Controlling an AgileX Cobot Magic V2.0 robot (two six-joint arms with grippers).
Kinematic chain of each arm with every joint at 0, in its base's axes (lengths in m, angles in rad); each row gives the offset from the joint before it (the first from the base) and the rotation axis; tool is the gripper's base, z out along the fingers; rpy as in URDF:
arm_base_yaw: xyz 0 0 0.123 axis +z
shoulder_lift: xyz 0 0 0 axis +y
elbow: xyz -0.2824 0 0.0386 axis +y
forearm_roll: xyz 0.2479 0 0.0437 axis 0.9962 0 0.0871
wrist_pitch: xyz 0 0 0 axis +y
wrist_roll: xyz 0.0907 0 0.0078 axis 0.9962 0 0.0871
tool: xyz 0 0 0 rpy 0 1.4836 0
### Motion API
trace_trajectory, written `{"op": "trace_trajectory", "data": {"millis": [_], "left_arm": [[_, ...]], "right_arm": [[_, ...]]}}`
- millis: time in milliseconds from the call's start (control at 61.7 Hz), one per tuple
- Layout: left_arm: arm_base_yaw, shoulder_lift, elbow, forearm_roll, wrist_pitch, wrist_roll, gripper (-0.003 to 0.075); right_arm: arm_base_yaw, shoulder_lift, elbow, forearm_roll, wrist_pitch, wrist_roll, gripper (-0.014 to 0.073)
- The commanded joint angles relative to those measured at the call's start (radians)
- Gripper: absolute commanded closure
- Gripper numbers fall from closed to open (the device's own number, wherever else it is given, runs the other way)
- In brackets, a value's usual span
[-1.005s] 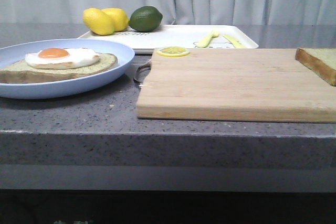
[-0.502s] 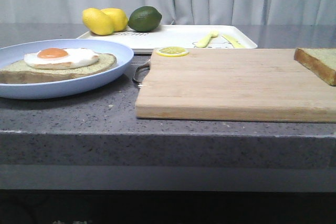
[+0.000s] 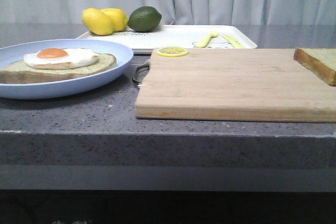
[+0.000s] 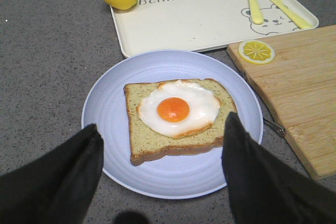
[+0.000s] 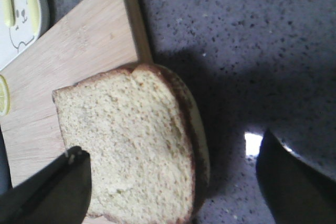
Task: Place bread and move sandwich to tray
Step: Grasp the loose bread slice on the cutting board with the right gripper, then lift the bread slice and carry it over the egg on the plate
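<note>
The bread (image 3: 317, 62) lies at the right end of the wooden cutting board (image 3: 231, 85); in the right wrist view the bread (image 5: 131, 145) overhangs the board's edge. My right gripper (image 5: 173, 187) hovers open over it, one finger above the slice, the other above the counter. The egg-topped slice (image 3: 58, 64) sits on the round light-blue plate (image 3: 118, 56); my left gripper (image 4: 163, 171) is open above its near side, fingers astride the slice (image 4: 176, 116). The white tray (image 3: 173, 36) stands behind. No gripper shows in the front view.
Two lemons (image 3: 104, 20) and an avocado (image 3: 144, 18) sit on the tray's left end, yellow cutlery shapes (image 3: 218, 38) on its right. A lemon slice (image 3: 171, 51) lies on the board's far left corner. The board's metal handle (image 3: 140, 72) faces the plate.
The front view shifted slightly; nothing on the counter has visibly moved.
</note>
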Motion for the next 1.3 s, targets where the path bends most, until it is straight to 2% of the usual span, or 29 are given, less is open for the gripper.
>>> {"op": "trace_trajectory", "data": {"millis": [0,259,535,616,859,924,1054,1280], "left_arm": [[-0.008,0.002,-0.034,0.004,-0.071,0.001,0.0241],[-0.008,0.002,-0.034,0.004,-0.071,0.001,0.0241],[-0.008,0.002,-0.034,0.004,-0.071,0.001,0.0241],[-0.008,0.002,-0.034,0.004,-0.071,0.001,0.0241],[-0.008,0.002,-0.034,0.004,-0.071,0.001,0.0241],[-0.008,0.002,-0.034,0.004,-0.071,0.001,0.0241],[-0.008,0.002,-0.034,0.004,-0.071,0.001,0.0241],[-0.008,0.002,-0.034,0.004,-0.071,0.001,0.0241]], "right_arm": [[-0.006,-0.024,-0.007,0.099,0.129,-0.044,-0.0048],[0.035,0.020,0.051,0.140,0.130,-0.120,-0.0048],[0.077,0.026,0.059,0.141,0.130,-0.135,-0.0045],[0.077,0.026,0.059,0.147,0.131,-0.135,0.0011],[0.077,0.015,0.059,0.162,0.131,-0.131,0.0369],[0.077,0.001,0.059,0.163,0.131,-0.126,0.0434],[0.078,-0.048,0.059,0.193,0.131,-0.126,0.0496],[0.087,-0.179,0.059,0.280,0.131,-0.124,0.0502]]}}
